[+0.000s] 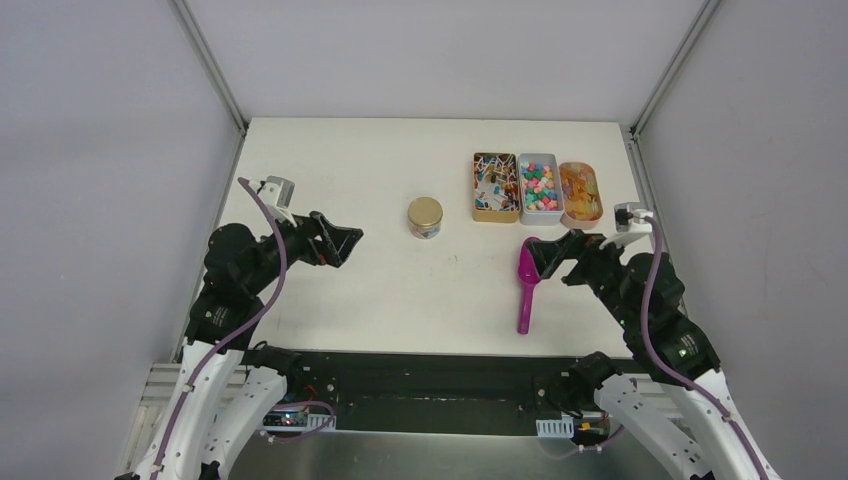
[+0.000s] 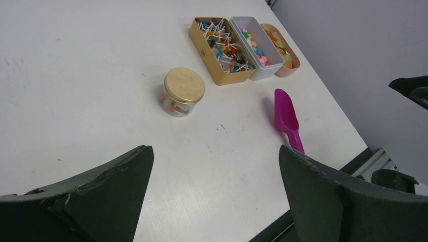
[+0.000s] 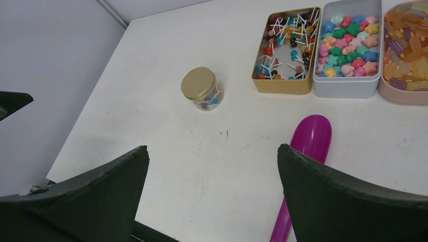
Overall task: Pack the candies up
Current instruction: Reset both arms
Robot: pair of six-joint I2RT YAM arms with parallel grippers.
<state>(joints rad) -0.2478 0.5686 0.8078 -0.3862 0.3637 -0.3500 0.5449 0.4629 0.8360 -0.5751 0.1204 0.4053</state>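
Note:
The candies lie in three tins at the back right: a gold tin (image 1: 495, 187) of mixed stick sweets, a white tin (image 1: 539, 188) of pastel pieces, and a peach tin (image 1: 580, 194) of amber ones. They also show in the right wrist view (image 3: 347, 48). A small glass jar (image 1: 425, 217) with a gold lid stands mid-table and holds a few sweets (image 3: 209, 102). A magenta scoop (image 1: 526, 280) lies on the table. My right gripper (image 1: 552, 262) is open and empty beside the scoop's bowl. My left gripper (image 1: 350, 243) is open and empty, left of the jar.
The white table (image 1: 330, 170) is walled by grey panels left, right and behind. A black rail runs along its near edge (image 1: 420, 370). The three tins sit side by side, touching, close to the right edge.

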